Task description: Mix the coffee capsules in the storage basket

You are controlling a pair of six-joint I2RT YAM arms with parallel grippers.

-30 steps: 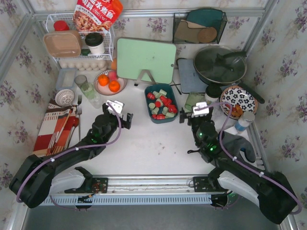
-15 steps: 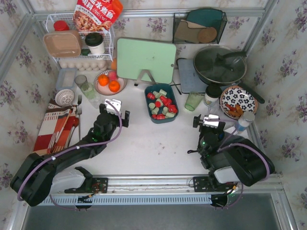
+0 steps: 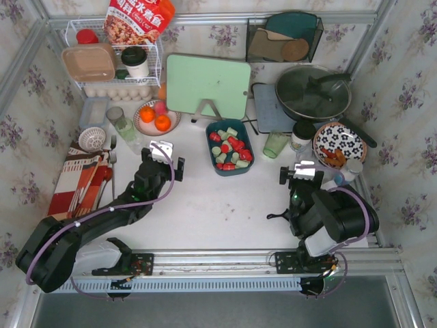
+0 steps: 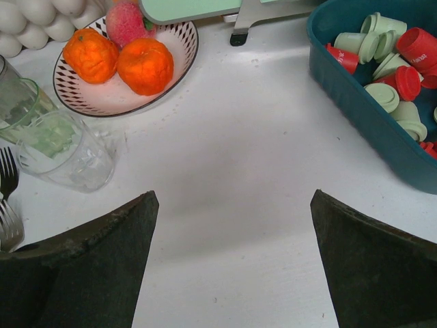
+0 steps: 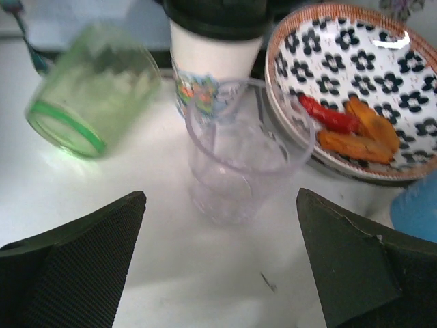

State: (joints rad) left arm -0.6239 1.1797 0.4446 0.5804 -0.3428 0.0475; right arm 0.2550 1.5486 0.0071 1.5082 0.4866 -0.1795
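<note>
the storage basket (image 3: 232, 173) stands on the white desk (image 3: 218, 205), just in front of the green cutting board (image 3: 205, 85). the red and pale green coffee capsules (image 3: 230, 147) lie heaped inside it. the left gripper (image 4: 232, 198) is released and empty, over bare desk left of the basket. the right gripper (image 5: 218, 197) is released and empty, facing a clear cup (image 5: 239, 157), well right of the basket.

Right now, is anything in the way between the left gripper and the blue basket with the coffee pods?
No, nothing visible. Only bare table lies between the open left gripper and the storage basket of coffee capsules. The glasses and fruit plate stand off to the other side.
</note>
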